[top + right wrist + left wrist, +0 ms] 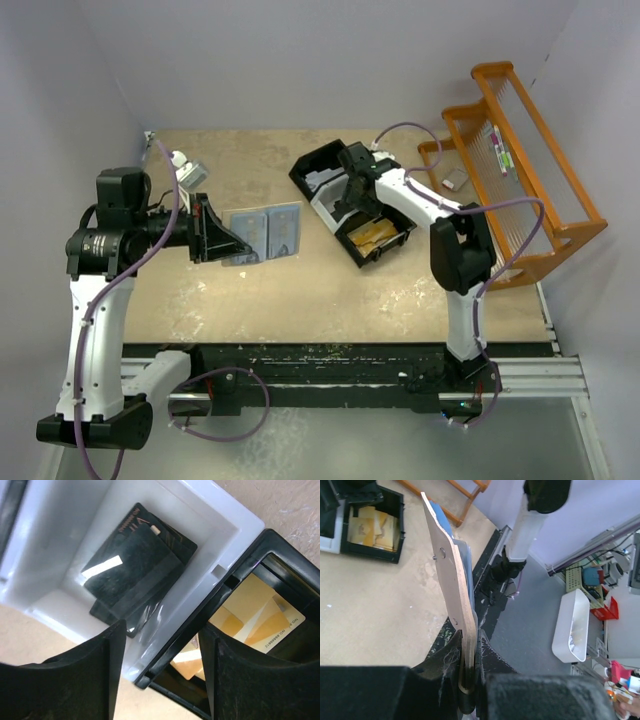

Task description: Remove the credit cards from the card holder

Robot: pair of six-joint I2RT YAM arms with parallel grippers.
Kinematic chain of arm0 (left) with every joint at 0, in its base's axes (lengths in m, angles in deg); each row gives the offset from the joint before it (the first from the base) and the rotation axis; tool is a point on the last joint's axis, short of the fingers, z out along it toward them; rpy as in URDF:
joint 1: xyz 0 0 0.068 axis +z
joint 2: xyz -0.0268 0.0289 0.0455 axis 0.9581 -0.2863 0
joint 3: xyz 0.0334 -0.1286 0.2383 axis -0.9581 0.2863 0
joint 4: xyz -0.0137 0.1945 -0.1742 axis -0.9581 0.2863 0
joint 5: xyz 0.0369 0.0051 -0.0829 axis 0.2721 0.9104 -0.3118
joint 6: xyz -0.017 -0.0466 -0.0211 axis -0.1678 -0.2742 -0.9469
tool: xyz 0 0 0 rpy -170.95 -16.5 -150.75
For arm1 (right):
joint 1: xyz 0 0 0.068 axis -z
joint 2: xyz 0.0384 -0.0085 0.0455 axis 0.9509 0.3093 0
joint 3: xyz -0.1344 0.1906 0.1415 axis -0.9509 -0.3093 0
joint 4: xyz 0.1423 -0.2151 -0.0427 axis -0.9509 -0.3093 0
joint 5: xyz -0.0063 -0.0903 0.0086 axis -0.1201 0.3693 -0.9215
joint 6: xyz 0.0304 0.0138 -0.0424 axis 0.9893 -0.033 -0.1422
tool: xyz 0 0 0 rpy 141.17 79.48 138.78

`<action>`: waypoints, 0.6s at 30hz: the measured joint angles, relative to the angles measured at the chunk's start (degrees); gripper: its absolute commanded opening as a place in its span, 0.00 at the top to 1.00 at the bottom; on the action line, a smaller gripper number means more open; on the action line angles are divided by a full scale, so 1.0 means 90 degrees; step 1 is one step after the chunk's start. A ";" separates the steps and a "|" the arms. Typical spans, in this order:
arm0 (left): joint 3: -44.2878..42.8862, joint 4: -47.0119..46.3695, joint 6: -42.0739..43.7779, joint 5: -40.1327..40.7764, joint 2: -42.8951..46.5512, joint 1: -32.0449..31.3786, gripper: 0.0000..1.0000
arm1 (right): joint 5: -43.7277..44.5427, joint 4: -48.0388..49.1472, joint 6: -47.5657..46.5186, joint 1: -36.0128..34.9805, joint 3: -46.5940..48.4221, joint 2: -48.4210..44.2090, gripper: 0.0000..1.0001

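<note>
Left wrist view: left pincer [470,682] pinches the card holder [451,570] by its edge; right wrist view: right pincer [162,650] hangs spread over black cards [135,565].

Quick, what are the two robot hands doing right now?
Left gripper: shut on the card holder.
Right gripper: open, holding nothing.

Pale blue, tan, black and gold over a speckled beige table [300,300]
We see the card holder [283,230], centre-left, pale blue-grey inside and tan outside. Black cards [137,560] with a white stripe sit in a white compartment [65,540], gold cards [260,615] in the black tray [303,172]. The rack [520,160], upper right, is orange.
</note>
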State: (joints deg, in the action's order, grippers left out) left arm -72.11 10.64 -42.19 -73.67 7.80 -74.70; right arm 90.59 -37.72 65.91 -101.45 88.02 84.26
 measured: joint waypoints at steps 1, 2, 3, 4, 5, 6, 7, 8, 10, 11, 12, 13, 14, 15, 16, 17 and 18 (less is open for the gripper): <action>-0.0015 0.0017 0.0000 -0.0085 0.0007 0.0000 1.00 | 0.0007 0.0012 -0.0019 0.0010 0.0000 0.0061 0.46; -0.0036 0.0034 0.0000 -0.0189 0.0012 0.0000 1.00 | 0.0022 0.0017 -0.0051 0.0024 0.0000 0.0146 0.51; -0.0058 0.0046 -0.0005 -0.0274 0.0017 0.0000 1.00 | 0.0046 0.0024 -0.0095 0.0036 0.0002 0.0238 0.55; -0.0090 0.0056 -0.0010 -0.0347 0.0017 0.0000 1.00 | 0.0083 0.0044 -0.0102 0.0046 0.0005 0.0321 0.58; -0.0112 0.0056 -0.0015 -0.0406 0.0017 0.0000 1.00 | 0.0097 0.0075 -0.0131 0.0058 0.0019 0.0340 0.61; -0.0136 0.0053 -0.0024 -0.0464 0.0017 0.0000 1.00 | 0.0095 0.0151 -0.0189 0.0075 0.0027 0.0340 0.64; -0.0158 0.0051 -0.0027 -0.0522 0.0017 0.0000 1.00 | 0.0087 0.0216 -0.0250 0.0075 0.0027 0.0340 0.69; -0.0180 0.0049 -0.0034 -0.0571 0.0017 0.0000 1.00 | 0.0078 0.0304 -0.0338 0.0087 0.0027 0.0345 0.72; -0.0209 0.0032 -0.0083 -0.0663 0.0017 0.0000 1.00 | 0.0070 0.0432 -0.0544 0.0102 0.0027 0.0350 0.74; -0.0219 0.0012 -0.0114 -0.0699 0.0017 0.0000 1.00 | 0.0058 0.0481 -0.0658 0.0107 0.0019 0.0350 0.74; -0.0223 -0.0022 -0.0148 -0.0731 0.0017 0.0000 1.00 | 0.0039 0.0508 -0.0816 0.0109 0.0012 0.0350 0.75; -0.0226 -0.0056 -0.0199 -0.0772 0.0017 0.0000 1.00 | 0.0032 0.0522 -0.0920 0.0109 0.0000 0.0350 0.75; -0.0226 -0.0080 -0.0236 -0.0804 0.0017 0.0000 1.00 | 0.0041 0.0578 -0.1005 0.0109 -0.0036 0.0338 0.76; -0.0226 -0.0100 -0.0260 -0.0835 0.0017 0.0000 1.00 | 0.0049 0.0639 -0.1054 0.0104 -0.0095 0.0306 0.76; -0.0226 -0.0114 -0.0287 -0.0865 0.0017 0.0000 1.00 | 0.0046 0.0714 -0.1081 0.0104 -0.0180 0.0262 0.76; -0.0226 -0.0129 -0.0316 -0.0894 0.0017 0.0000 1.00 | 0.0039 0.0789 -0.1088 0.0104 -0.0265 0.0216 0.76; -0.0226 -0.0141 -0.0347 -0.0913 0.0017 0.0000 1.00 | 0.0036 0.0862 -0.1088 0.0104 -0.0352 0.0165 0.76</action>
State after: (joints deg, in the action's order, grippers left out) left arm -74.15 9.37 -45.31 -81.89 7.96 -74.70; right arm 90.92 -29.96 56.12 -100.51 84.85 85.75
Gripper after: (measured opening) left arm 0.133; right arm 0.295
